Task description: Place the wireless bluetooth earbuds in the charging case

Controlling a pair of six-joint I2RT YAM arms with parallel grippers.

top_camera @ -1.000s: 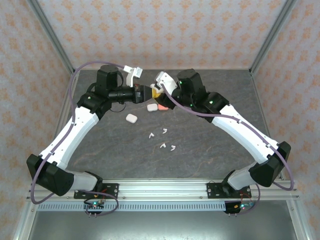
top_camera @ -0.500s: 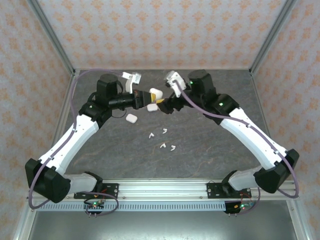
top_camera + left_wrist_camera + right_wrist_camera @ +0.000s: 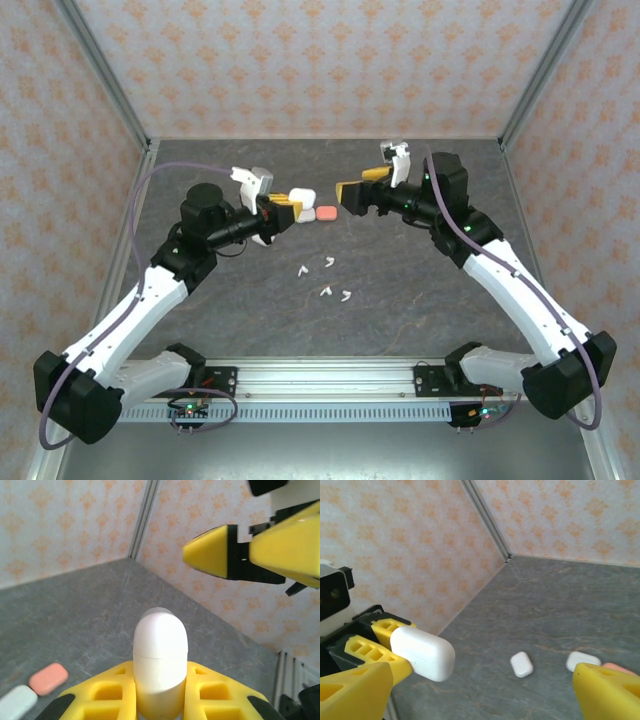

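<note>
Four white earbuds lie loose mid-table, between the arms and well apart from both grippers. Farther back, the left gripper is clamped on a white case, held off the surface. The right gripper faces it, jaws wide, holding nothing. A pink case lies on the grey, stone-patterned table. Orange-patterned walls stand around it.

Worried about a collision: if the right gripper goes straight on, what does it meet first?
Probably the white case in the left gripper, just ahead of the right gripper; height is unclear, so it might miss.
</note>
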